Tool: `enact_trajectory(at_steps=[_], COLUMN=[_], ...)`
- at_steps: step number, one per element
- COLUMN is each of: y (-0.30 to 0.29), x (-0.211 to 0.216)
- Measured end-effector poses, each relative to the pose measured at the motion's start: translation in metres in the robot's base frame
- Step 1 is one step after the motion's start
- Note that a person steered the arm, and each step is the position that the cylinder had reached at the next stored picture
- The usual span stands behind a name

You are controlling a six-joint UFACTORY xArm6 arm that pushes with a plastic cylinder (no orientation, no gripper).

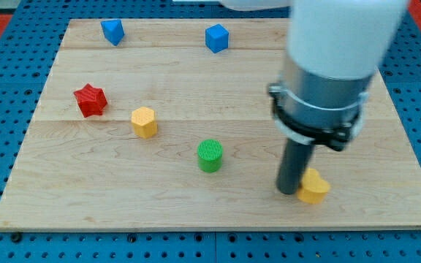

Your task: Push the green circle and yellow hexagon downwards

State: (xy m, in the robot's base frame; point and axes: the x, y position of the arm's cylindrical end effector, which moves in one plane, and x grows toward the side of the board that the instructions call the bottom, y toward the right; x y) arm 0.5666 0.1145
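Observation:
The green circle (pixel 210 155) stands on the wooden board (pixel 218 80), a little below its middle. The yellow hexagon (pixel 144 122) stands up and to the left of it. My tip (pixel 289 191) rests on the board at the lower right, well to the right of the green circle. It touches the left side of a second yellow block (pixel 314 187), whose shape I cannot make out.
A red star-shaped block (pixel 90 100) lies at the left. Two blue blocks stand near the top edge, one at the left (pixel 112 31) and one near the centre (pixel 216 38). The arm's white and grey body (pixel 327 66) hides the upper right of the board.

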Motion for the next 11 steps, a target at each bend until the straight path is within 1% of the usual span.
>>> enact_trajectory(at_steps=[1, 2, 3, 4, 5, 6, 7, 8, 9, 10, 11], y=[0.015, -0.001, -0.060, -0.101, -0.104, -0.127, -0.135, -0.139, -0.144, -0.170, -0.235], x=[-0.001, -0.051, -0.070, -0.057, -0.096, -0.084, -0.051, -0.053, -0.111, -0.150, -0.108])
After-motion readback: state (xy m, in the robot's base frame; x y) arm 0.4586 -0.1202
